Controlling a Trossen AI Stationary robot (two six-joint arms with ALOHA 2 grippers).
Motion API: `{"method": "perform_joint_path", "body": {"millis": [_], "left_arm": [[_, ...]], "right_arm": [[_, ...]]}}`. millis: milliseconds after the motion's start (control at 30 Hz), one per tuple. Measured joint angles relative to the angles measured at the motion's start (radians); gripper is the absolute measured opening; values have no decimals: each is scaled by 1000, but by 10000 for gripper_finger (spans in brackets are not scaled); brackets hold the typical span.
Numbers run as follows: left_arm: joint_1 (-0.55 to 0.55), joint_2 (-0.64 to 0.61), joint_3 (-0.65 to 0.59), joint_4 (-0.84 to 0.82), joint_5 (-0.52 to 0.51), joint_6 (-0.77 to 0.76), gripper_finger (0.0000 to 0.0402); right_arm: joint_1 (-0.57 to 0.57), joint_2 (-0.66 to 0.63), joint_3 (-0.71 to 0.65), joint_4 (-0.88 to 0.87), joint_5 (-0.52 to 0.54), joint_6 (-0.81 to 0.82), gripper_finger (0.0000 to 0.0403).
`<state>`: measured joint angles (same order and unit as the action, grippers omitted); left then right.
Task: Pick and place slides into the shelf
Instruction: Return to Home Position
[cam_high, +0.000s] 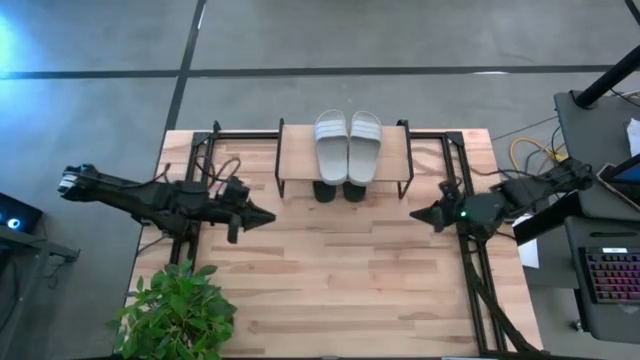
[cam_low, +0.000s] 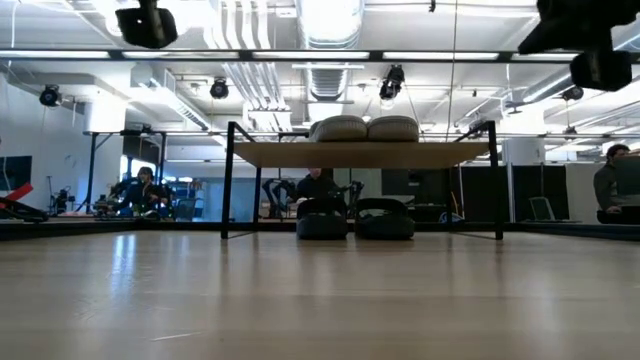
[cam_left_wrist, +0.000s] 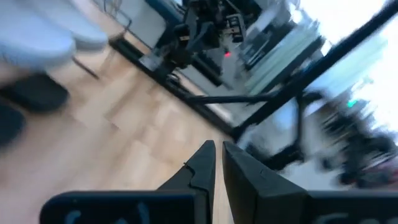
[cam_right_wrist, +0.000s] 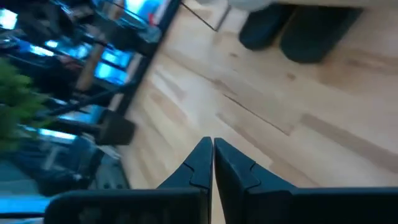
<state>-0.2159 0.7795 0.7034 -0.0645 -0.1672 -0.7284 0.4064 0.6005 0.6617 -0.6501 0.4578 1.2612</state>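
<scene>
Grey slides (cam_high: 333, 147) atop shelf (cam_high: 295, 157), black slides (cam_low: 383, 220) beneath. Left pincer (cam_high: 270, 214), right pincer (cam_high: 414, 213) both closed, empty, flanking shelf above bench (cam_high: 330, 280). Risk: careless swing clips shelf leg, topples grey pair.

Straight overhead, the desk (cam_high: 350, 280) is viewed whole; at surface level it is viewed across toward the room. The shelf (cam_high: 295, 150) is shared by both. Wrist views are angled closely over the desk.
</scene>
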Motion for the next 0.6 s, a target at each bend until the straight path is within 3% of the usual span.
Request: {"method": "perform_joint_path", "body": {"millis": [100, 200, 300, 467, 600], "left_arm": [[-5, -37, -5, 9, 20, -119, 15], [-16, -44, -10, 47, 112, -5, 15], [-22, -50, -40, 141, 249, 88, 15], [-20, -79, -229, 446, 238, 81, 15], [-21, -96, -418, 804, 237, 88, 15]], "right_arm": [[2, -62, -5, 49, -1, -105, 8], [1, -87, -6, 161, -17, -329, 8], [2, -114, -9, 194, -20, -391, 8], [1, -188, -105, 247, -27, -438, 8], [2, -239, -256, 558, -145, -560, 8]]}}
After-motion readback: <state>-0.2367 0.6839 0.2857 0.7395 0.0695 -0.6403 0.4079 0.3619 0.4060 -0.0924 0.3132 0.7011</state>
